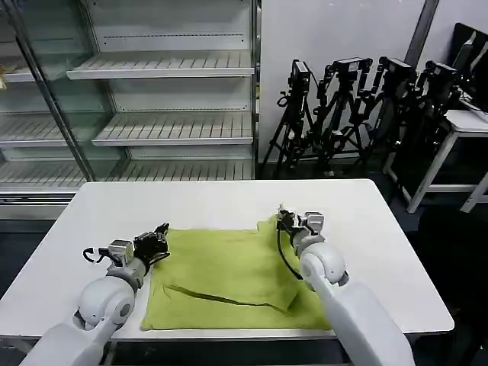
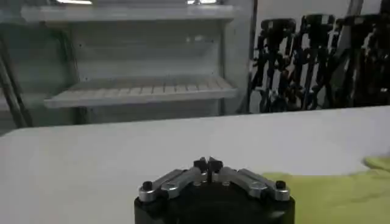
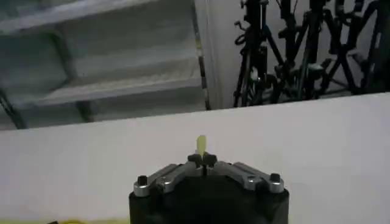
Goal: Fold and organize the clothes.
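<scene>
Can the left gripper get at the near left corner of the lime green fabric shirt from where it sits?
Probably yes: left gripper sits shut at the lime green fabric shirt's far left corner, bare white table alongside.

The right gripper (image 3: pixel 205 159) pinches a sliver of the lime shirt (image 3: pixel 201 145) above the white table (image 3: pixel 317 146).

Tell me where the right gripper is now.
In the head view, the right gripper sits at the far right corner of the lime yellow-green fabric shirt on the white table, its fingers pinching a bit of that cloth.
</scene>
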Robot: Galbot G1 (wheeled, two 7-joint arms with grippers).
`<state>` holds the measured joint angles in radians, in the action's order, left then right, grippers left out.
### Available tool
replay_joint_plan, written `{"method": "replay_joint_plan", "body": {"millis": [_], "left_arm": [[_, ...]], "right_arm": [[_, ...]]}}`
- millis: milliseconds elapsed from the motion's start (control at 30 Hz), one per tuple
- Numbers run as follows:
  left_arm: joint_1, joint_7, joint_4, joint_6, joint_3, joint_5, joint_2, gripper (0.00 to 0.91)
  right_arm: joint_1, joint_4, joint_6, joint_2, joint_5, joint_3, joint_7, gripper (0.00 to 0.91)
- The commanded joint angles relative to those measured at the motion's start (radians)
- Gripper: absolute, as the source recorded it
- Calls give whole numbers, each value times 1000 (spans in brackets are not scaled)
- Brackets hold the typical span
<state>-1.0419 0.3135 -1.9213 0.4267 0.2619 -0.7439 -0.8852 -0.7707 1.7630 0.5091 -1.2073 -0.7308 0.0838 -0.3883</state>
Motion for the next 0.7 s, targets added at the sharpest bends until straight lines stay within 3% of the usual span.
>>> {"method": "replay_joint_plan", "body": {"millis": [33, 367, 700], "left_arm": [[-90, -4, -118, -23, 50, 8, 9, 20], [-253, -78, -192, -40, 164, 60, 50, 20], [-333, -88, -237, -30, 179, 119, 41, 20]], "right_arm": [[-105, 166, -9, 39, 29, 37, 10, 0], [-368, 312, -33, 87, 77, 179, 78, 0], [-531, 374, -64, 78, 154, 255, 136, 0]]}}
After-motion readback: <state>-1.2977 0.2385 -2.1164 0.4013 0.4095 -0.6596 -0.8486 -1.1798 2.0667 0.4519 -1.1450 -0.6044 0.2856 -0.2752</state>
